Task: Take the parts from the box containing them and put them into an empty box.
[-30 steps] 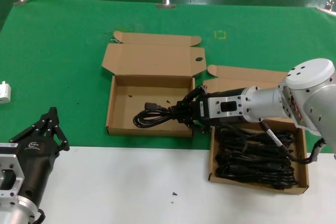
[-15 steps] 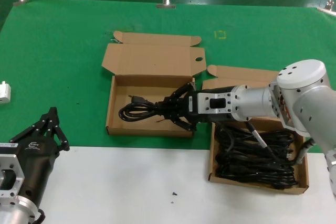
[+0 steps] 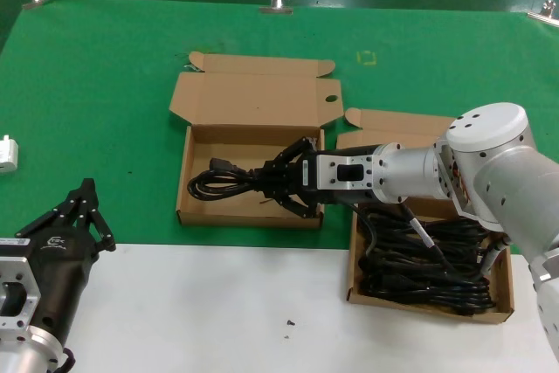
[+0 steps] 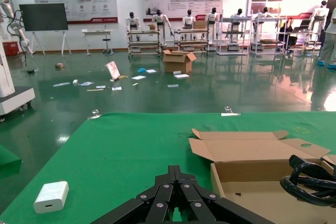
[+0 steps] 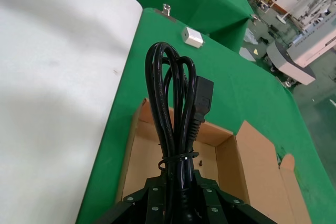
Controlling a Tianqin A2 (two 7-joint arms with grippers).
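The right gripper [image 3: 281,188] is closed on a cable [image 3: 223,183] — a long black bundle with a plug end. It holds the cable over the empty box [image 3: 196,207], which sits on the green mat [image 3: 105,93]. Just beside it, the full box [image 3: 502,286] holds more cables [image 3: 428,264]. The left gripper [image 3: 83,207] waits near the white table edge [image 3: 218,312] — fingers together, holding nothing.

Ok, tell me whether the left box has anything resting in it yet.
Cannot tell: right gripper holds a cable bundle over the left box.
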